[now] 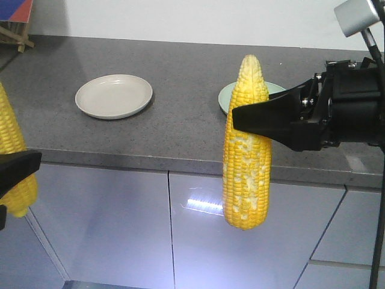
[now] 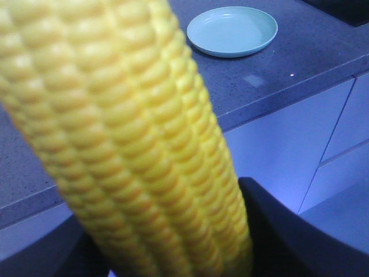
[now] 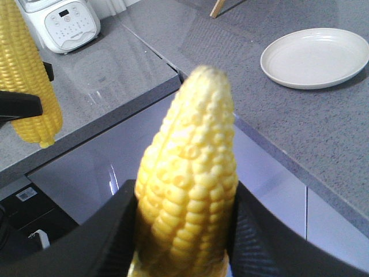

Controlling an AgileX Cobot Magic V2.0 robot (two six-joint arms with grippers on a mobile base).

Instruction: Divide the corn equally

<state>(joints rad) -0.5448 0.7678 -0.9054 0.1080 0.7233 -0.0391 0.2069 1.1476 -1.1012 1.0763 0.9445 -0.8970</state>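
Observation:
Both arms hold corn upright in the air, in front of the counter edge. My right gripper [image 1: 248, 120] is shut on a yellow cob with pale whitish patches [image 1: 246, 180], tip pointing up. That cob [image 3: 190, 173] sits tight between the black fingers [image 3: 104, 231] in the right wrist view. At the far left, my left gripper [image 1: 17, 167] is shut on a second plain yellow cob [image 1: 9, 126]. This cob [image 2: 127, 133] fills the left wrist view. A white plate [image 1: 113, 96] and a pale green plate [image 1: 224, 96] lie empty on the counter.
The grey counter [image 1: 180, 132] runs across the scene with pale cabinet fronts [image 1: 108, 229] below. A white appliance [image 3: 60, 23] stands on a side counter. A wooden stand [image 1: 15, 36] is at the back left.

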